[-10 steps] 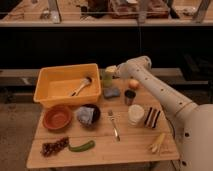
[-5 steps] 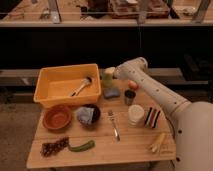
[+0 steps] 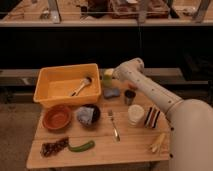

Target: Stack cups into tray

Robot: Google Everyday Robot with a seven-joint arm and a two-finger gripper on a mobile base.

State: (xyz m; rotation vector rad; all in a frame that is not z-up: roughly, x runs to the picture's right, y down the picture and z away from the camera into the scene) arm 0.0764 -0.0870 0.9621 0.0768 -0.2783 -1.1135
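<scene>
White arm (image 3: 152,94) stretches forward-left, hand (image 3: 111,75) low at its far end.

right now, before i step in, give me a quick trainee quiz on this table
1. True or false: the yellow tray already holds a cup.
2. Which cup is nearest the pincer? A pale green cup, B cream-white cup, C dark grey cup.
3. Fill in: the fork lies between the dark bowl and the ____ cup.
Key: 1 false; 2 A, pincer beside it at the tray's far right corner; 3 cream-white.
</scene>
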